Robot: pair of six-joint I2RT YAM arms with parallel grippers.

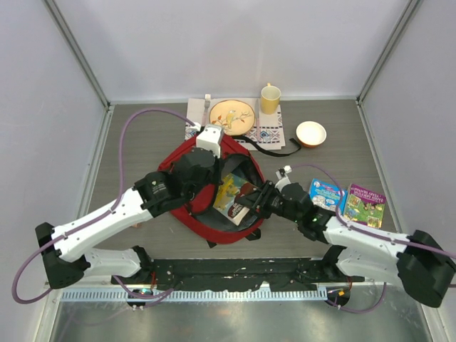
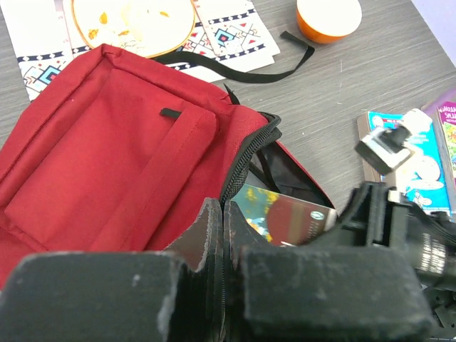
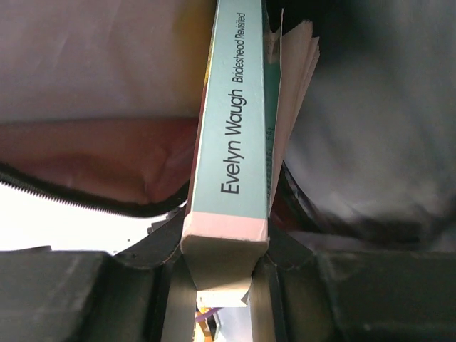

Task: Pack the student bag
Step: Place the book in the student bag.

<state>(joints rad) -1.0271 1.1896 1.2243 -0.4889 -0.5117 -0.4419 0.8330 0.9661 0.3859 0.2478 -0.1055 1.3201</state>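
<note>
Right claw (image 3: 222, 274) clamps the Brideshead Revisited paperback (image 3: 235, 142) half inside the student bag (image 2: 107, 142); left claw (image 2: 222, 231) pinches its rim; two children's books (image 1: 328, 194) remain outside

Tally from my station: one red backpack (image 2: 107, 142), three books (one paperback (image 3: 231, 142), one blue picture book (image 1: 326, 194), one purple picture book (image 1: 365, 204)), one plate (image 1: 231, 116), one fork (image 1: 207, 101), one yellow mug (image 1: 270, 99), one orange bowl (image 1: 311, 132), one patterned placemat (image 1: 269, 132), and my two grippers, the left gripper (image 2: 222, 214) and the right gripper (image 3: 221, 278).
</note>
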